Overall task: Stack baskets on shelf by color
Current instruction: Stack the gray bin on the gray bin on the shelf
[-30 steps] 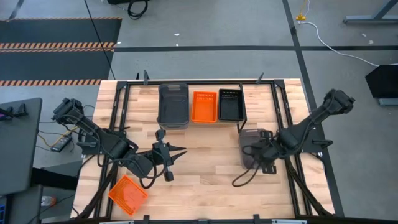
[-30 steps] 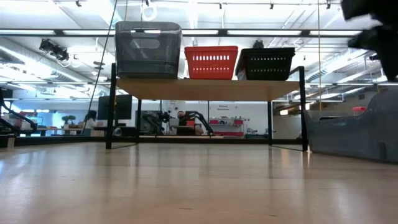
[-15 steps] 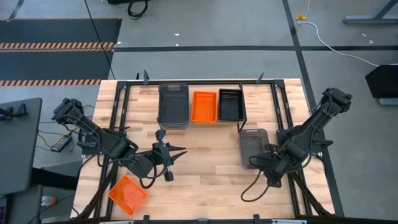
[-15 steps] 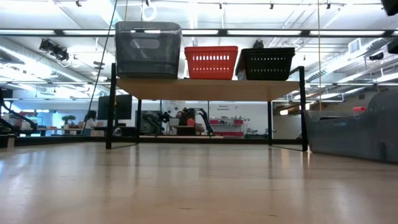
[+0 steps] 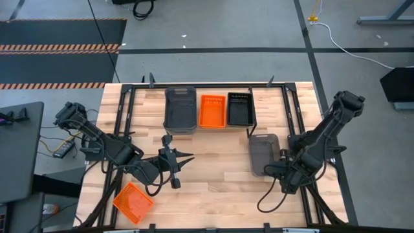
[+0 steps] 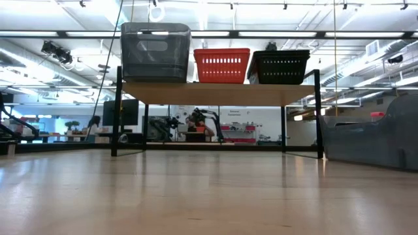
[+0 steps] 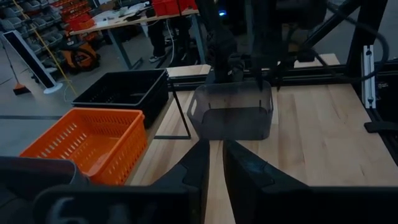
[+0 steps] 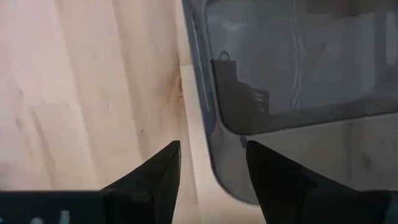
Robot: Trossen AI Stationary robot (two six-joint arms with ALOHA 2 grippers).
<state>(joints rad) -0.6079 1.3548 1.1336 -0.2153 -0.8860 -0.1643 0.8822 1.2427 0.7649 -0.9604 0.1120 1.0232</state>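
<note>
1. Three baskets already sit on the shelf (image 5: 272,85) at the far edge of the surface (image 5: 213,194): a grey stack (image 5: 180,109), an orange one (image 5: 211,111) and a black one (image 5: 239,107), side by side. I cannot see anything inside them.
2. One loose grey basket (image 5: 263,154) stands on the surface toward the right edge, apparently empty. The right gripper (image 8: 208,171) hovers just beside its near end, fingers about half open and holding nothing.
3. One orange basket (image 5: 133,202) lies at the near left corner, also empty.
4. The left gripper (image 5: 184,160) waits mid-surface, fingers narrow and empty.
5. The step in hand looks like fetching the grey basket: next, the right fingers must straddle its wall, close, then carry it onto the grey stack.
</note>
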